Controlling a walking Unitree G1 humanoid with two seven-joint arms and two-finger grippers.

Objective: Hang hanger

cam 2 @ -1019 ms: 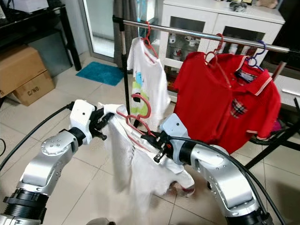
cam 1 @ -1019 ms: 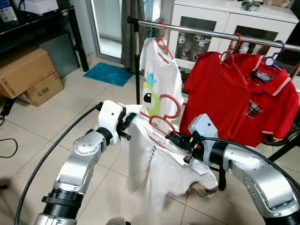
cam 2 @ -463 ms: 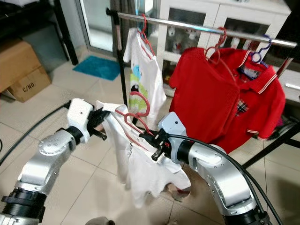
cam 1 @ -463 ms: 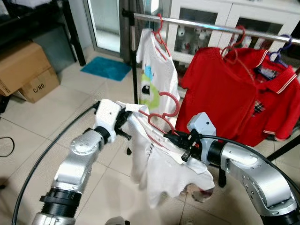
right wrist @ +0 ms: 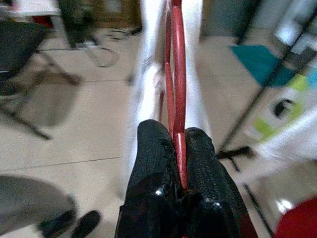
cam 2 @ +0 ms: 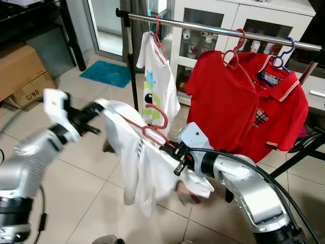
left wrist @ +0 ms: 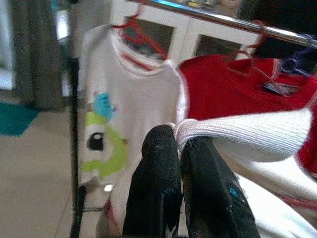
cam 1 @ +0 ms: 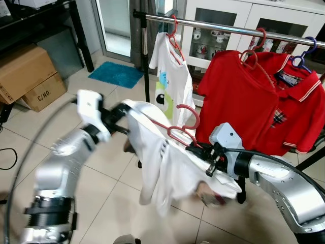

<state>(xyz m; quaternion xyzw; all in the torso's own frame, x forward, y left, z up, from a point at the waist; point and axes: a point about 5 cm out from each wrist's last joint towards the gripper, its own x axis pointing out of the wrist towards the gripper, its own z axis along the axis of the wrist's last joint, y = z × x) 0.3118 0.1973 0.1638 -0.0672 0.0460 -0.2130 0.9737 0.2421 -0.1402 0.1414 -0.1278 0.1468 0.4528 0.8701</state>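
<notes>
1. Right end effector (cam 1: 204, 155): fingers clenched on the lower bar of the red hanger (cam 1: 179, 128); in the right wrist view the red wire runs straight between the 2 black fingers (right wrist: 154, 148), no gap visible.
2. Left end effector (cam 1: 118, 113): fingers pinched together on the ribbed hem of the white shirt (cam 1: 160, 162); in the left wrist view the knit edge sits between the 2 fingertips (left wrist: 159, 148). Arm image is motion-blurred in both eye views.
3. The hanger is held in mid-air between the 2 arms, in front of and below the rail (cam 1: 228, 28), its hook apart from the rail. The white shirt is draped over it and hangs down toward the tiled floor (cam 1: 101, 168).
4. On the rail, counted: 3 garments, namely 1 white printed T-shirt (cam 1: 170, 76) on a red hanger at the robot's left end, 1 red shirt (cam 1: 238, 101) on a red hanger, and 1 red polo with striped collar (cam 1: 299, 112) on a blue hanger (cam 1: 302, 56).
5. Hangers total in view: 4 (3 red, 1 blue).
6. Surroundings: 2 cardboard boxes (cam 1: 25, 71) at far left, 1 teal mat (cam 1: 116, 74) on the floor, 1 white glass-door cabinet (cam 1: 238, 20) behind the rail.
</notes>
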